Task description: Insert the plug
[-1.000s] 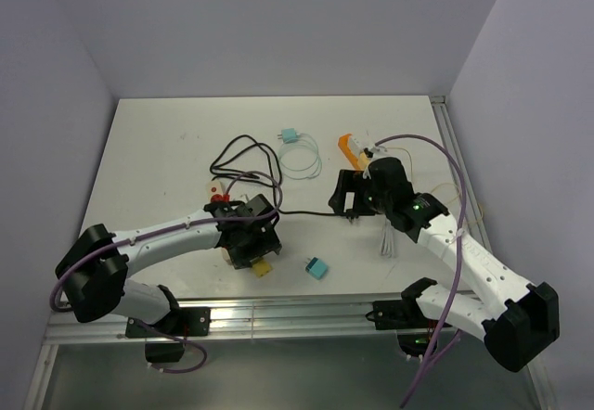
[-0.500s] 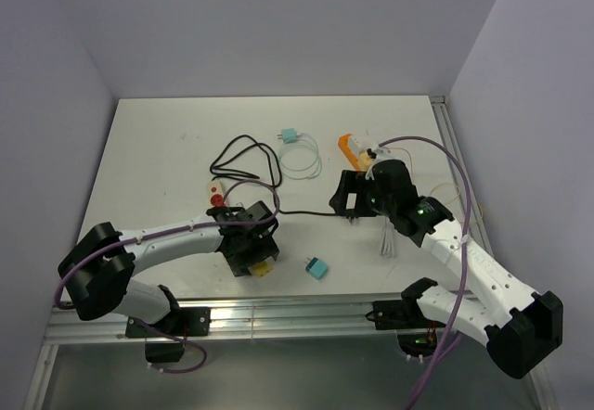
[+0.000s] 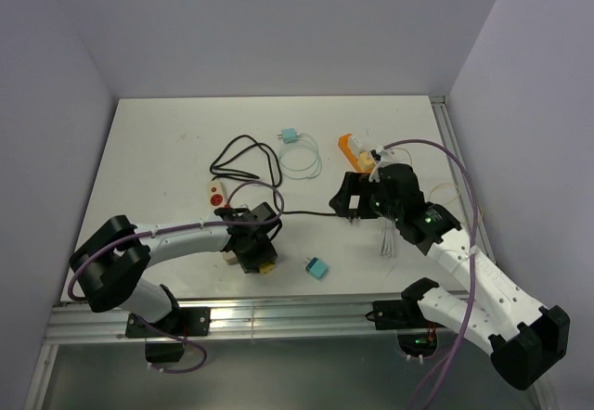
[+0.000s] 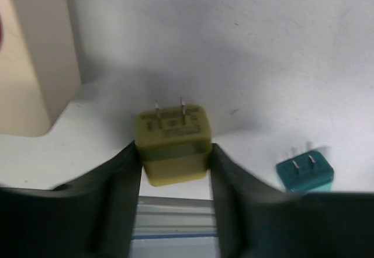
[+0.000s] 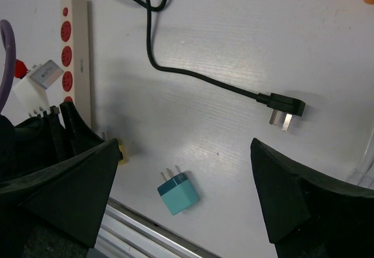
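- My left claw (image 4: 173, 161) pinches a mustard-yellow plastic two-prong plug (image 4: 173, 138) by its flanks, low over the white bench (image 3: 167, 150) close to the near edge, left of centre. Its prongs point toward the far edge. I cannot tell whether the plug touches the surface.
- A cream plastic power strip with red sockets (image 4: 35, 59) lies just left of the plug in my left wrist view, apart from it.
- My right claw (image 5: 184, 147) hangs spread wide, right of centre, gripping nothing.
- Below it a black flat mains plug (image 5: 286, 107) rests on the bench, its black cord running back toward the far end of the strip.
- A teal square plastic plug (image 3: 317, 268) sits by the near edge, between my two arms.
- An orange plastic piece (image 3: 351, 147) lies toward the far right corner. A small teal connector (image 3: 289, 135) on a pale wire loop lies nearer the far edge.
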Controlling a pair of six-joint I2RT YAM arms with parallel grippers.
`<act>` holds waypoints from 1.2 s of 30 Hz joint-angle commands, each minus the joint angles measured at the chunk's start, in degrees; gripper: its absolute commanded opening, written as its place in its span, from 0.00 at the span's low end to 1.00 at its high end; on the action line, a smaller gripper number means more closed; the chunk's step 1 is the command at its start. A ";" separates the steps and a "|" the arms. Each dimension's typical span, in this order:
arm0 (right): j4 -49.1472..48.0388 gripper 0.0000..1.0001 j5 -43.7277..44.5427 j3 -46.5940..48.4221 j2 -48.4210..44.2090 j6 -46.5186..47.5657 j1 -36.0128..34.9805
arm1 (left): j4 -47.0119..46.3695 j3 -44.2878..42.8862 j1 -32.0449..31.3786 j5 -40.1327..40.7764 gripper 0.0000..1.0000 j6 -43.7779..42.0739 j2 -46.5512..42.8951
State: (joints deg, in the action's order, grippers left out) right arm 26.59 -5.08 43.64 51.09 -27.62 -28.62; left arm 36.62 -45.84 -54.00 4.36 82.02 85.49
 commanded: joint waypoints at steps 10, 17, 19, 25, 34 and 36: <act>-0.48 0.98 -5.10 2.33 -1.34 7.66 0.32 | -13.05 -4.16 -0.23 -3.64 0.00 -21.32 -7.17; -6.01 0.91 -16.52 3.91 -6.17 11.09 0.32 | -19.66 -17.58 3.80 -30.25 0.00 -31.83 -9.65; -8.73 0.89 -21.44 4.00 -7.67 12.84 0.23 | -20.18 -19.54 5.47 -40.71 0.00 -30.87 -9.20; -15.85 0.84 -28.66 3.21 -13.90 16.36 0.23 | -27.81 -19.64 12.33 -63.75 0.00 -25.96 -11.22; -22.02 0.85 -56.16 5.92 -10.67 22.34 0.23 | -41.11 -14.36 14.10 -77.13 0.00 -21.02 -17.02; -23.15 0.86 -58.98 6.98 -9.00 23.40 0.32 | -41.02 -13.92 14.10 -78.45 0.00 -21.55 -18.07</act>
State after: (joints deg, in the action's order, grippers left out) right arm 7.66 -52.97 47.27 39.55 -7.66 -28.51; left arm 1.10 -60.47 -39.83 -67.05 59.72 69.65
